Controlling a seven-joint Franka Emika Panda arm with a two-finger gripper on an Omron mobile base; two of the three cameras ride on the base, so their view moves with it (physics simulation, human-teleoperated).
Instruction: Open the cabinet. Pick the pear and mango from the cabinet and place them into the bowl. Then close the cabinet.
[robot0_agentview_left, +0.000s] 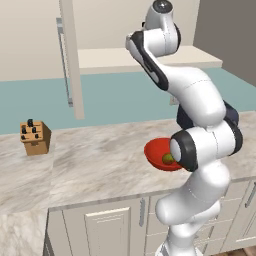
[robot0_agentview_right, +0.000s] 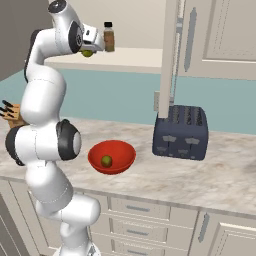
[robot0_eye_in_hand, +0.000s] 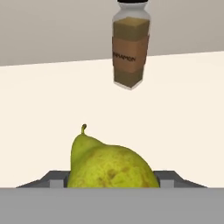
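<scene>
The cabinet stands open, its door (robot0_agentview_left: 72, 55) swung out edge-on toward me, also seen as door (robot0_agentview_right: 171, 50). My gripper (robot0_agentview_right: 90, 50) reaches in over the pale shelf (robot0_agentview_right: 135, 57). In the hand view the gripper (robot0_eye_in_hand: 113, 181) is shut on the yellow-green pear (robot0_eye_in_hand: 109, 164), a fingertip against each side; the pear (robot0_agentview_right: 87, 53) hangs just under the hand. The red bowl (robot0_agentview_right: 122, 162) sits on the counter below with the mango (robot0_agentview_right: 106, 160) lying in it. From the left, the bowl (robot0_agentview_left: 155, 150) and mango (robot0_agentview_left: 168, 158) peek out from behind my arm.
A brown black-capped bottle (robot0_eye_in_hand: 130, 48) stands on the shelf just beyond the pear, bottle (robot0_agentview_right: 108, 37). A dark toaster (robot0_agentview_right: 181, 131) sits right of the bowl under the open door. A knife block (robot0_agentview_left: 35, 137) is at the counter's left.
</scene>
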